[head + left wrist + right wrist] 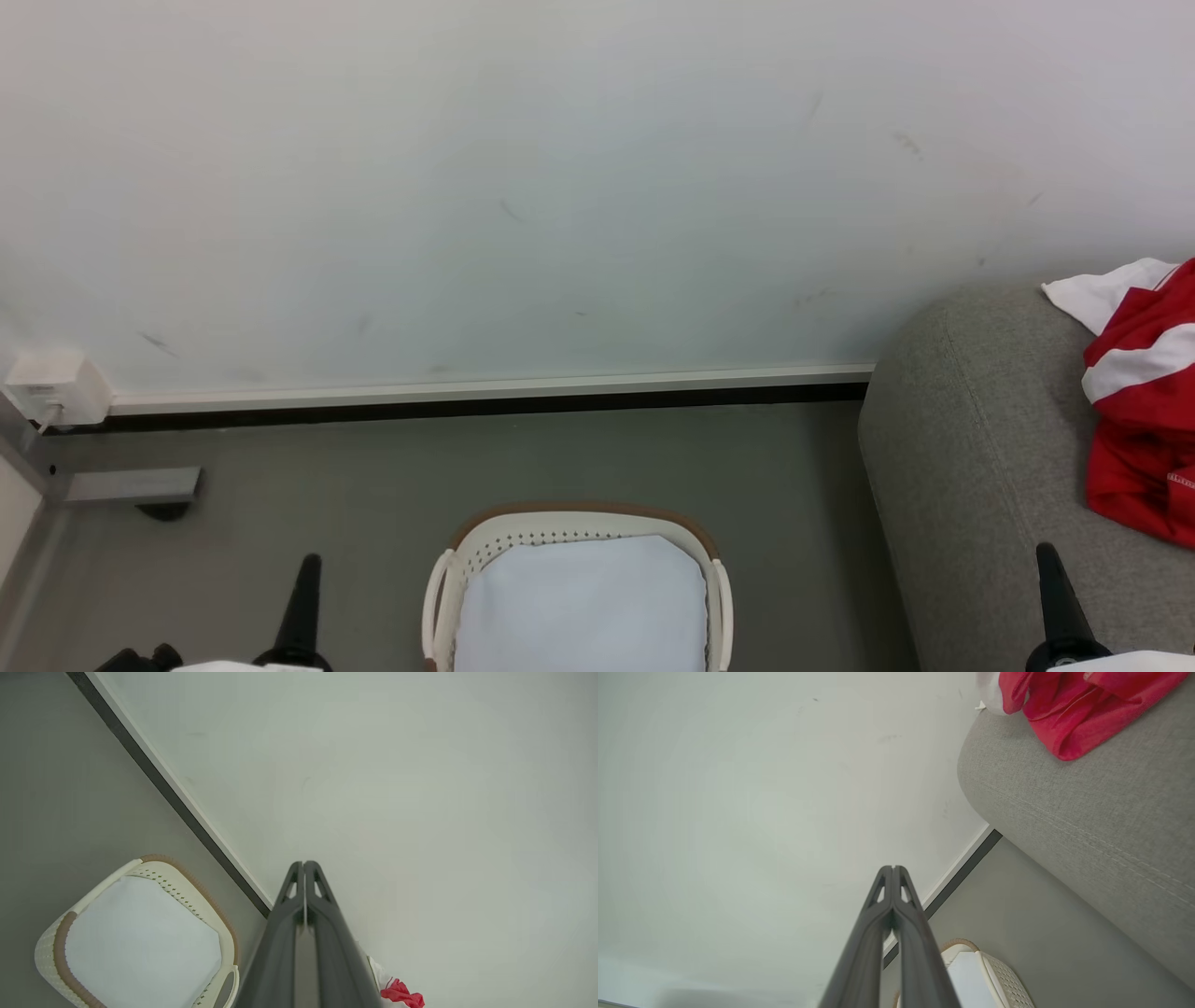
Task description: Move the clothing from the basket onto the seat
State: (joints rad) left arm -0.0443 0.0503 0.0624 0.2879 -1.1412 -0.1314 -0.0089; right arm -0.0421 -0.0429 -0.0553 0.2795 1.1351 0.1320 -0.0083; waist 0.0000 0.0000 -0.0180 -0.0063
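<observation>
1 grey sofa seat (971,448) fills the frame's right, and the 1 red-and-white garment (1144,439) lies on it at the right edge. 1 laundry basket (579,511), bottom centre, holds 1 white liner (579,607). The move looks complete, so next the arms need merely retreat. The left gripper (303,864) and right gripper (893,868), 2 in all, have jaws clenched on nothing.

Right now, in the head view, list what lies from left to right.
White wall box → left gripper → cream basket → grey seat → red-and-white clothing.

Gripper fingers (280,952) dark, tapered, slotted; forearms (1130,664) perhaps white
</observation>
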